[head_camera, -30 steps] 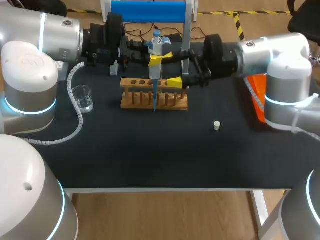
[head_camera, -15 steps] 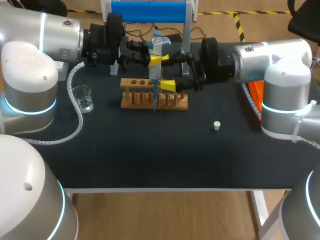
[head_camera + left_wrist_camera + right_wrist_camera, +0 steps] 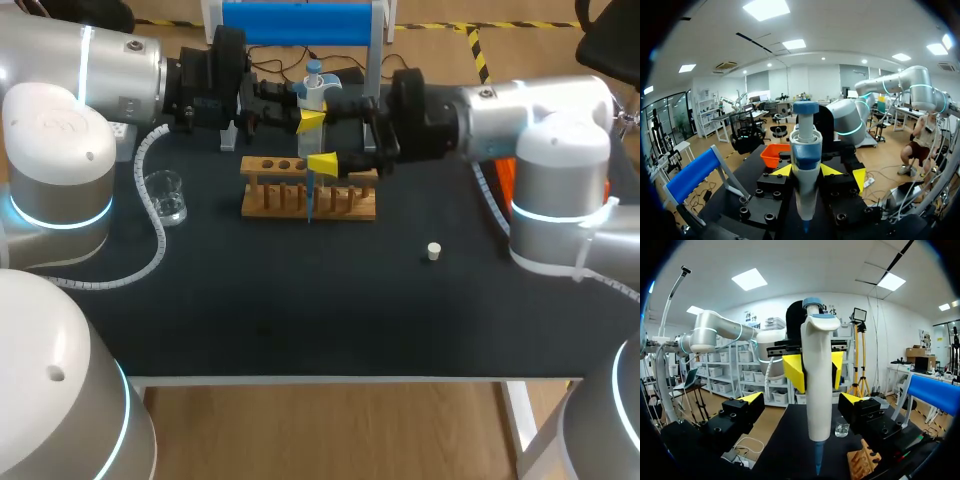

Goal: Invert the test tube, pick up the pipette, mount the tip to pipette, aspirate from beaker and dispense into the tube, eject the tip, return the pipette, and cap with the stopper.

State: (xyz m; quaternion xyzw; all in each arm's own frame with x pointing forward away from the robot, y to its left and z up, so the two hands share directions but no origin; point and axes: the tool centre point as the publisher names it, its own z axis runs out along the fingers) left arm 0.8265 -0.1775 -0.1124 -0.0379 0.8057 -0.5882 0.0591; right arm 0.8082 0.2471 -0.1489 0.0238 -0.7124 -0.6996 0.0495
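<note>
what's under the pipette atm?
The bare table in front of the wooden rack is below the pipette, and the pipette's blue tip points down at it.

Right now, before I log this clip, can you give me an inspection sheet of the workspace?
Surface: dark table, no spill seen.
Job's things: pipette upright in the air in front of the wooden rack, blue tip pointing down at the table; beaker at the left; stopper loose at the right; tube not made out.
Clutter: orange tray behind the right arm; blue stand behind the rack.
Grippers: left gripper, jaws shut on the pipette; right gripper, jaws open either side of it, not touching.
Cables: white spiral hose lying beside the beaker.
Surroundings: a lab with shelves and a seated person.
</note>
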